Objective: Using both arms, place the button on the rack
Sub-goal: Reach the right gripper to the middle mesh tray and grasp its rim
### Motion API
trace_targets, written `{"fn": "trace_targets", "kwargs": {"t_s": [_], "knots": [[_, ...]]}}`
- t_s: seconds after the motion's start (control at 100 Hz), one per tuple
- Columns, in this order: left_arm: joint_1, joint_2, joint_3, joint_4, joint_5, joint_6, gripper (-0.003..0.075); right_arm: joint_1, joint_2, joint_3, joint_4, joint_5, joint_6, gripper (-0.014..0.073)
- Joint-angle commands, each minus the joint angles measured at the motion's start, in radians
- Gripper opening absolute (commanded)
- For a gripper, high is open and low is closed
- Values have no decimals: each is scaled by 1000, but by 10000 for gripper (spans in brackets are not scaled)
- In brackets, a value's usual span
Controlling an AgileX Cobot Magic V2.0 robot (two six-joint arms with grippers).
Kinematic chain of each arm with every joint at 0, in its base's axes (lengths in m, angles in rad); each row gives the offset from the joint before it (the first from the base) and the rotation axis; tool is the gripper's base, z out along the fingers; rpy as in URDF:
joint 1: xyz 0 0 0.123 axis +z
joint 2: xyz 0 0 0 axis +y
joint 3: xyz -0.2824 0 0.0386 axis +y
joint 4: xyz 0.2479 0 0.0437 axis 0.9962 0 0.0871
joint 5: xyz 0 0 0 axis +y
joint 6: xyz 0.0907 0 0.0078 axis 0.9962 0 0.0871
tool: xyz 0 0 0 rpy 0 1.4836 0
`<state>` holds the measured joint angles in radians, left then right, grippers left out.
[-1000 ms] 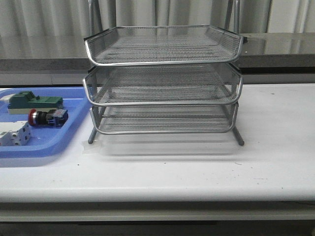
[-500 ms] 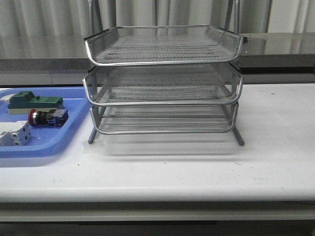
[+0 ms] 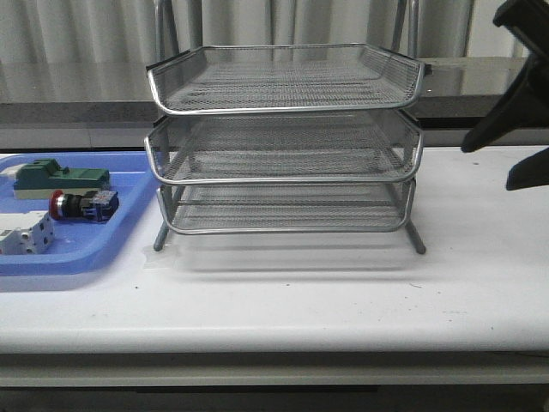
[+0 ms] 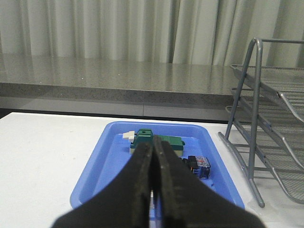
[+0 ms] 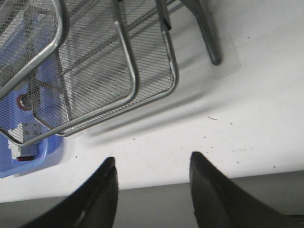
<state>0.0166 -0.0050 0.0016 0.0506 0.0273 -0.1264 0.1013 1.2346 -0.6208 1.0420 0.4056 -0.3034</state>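
Note:
The button (image 3: 81, 204), red head, black body and blue rear block, lies on its side in the blue tray (image 3: 81, 257) left of the rack (image 3: 283, 112). In the left wrist view the button (image 4: 198, 166) is in plain view to the right of my left gripper (image 4: 153, 146), which is shut and empty, apart from the button on the near side of the tray (image 4: 95, 175). My right arm (image 3: 515, 86) shows at the right edge, right of the rack. My right gripper (image 5: 153, 160) is open and empty above the table, with the rack (image 5: 133, 80) beyond it.
A green block (image 3: 60, 177) and a white terminal block (image 3: 24, 233) share the blue tray with the button. The rack's three mesh tiers hold nothing. A grey counter (image 3: 480, 86) and curtains run behind the white table (image 3: 343, 300).
My right arm has come into the front view at the upper right edge; it was out of view before. The button, tray and rack have not moved.

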Motion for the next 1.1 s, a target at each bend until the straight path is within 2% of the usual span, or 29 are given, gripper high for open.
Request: {"fn": "trace_targets", "kwargs": {"t_s": [0.0,0.11,0.25,0.71,0.79,0.99,1.09], "knots": [[1,-34,46,-7,-88,-13,-20,0,37,-53,181,-16,-164,372],[1,-34,46,-7,-88,-13,-20,0,107,-90,308,3,-309,372],[1,-34,46,-7,-88,-13,-20,0,199,-139,409,33,-416,372],[1,-34,46,-7,-88,-13,-20,0,405,-283,431,126,-450,365],[1,-34,46,-7,-88,-13,-20,0,409,-283,434,126,-450,326],[1,-34,46,-7,-88,-13,-20,0,414,-283,432,129,-450,111],[1,-34,46,-7,-88,-13,-20,0,414,-283,427,138,-450,36]]}}
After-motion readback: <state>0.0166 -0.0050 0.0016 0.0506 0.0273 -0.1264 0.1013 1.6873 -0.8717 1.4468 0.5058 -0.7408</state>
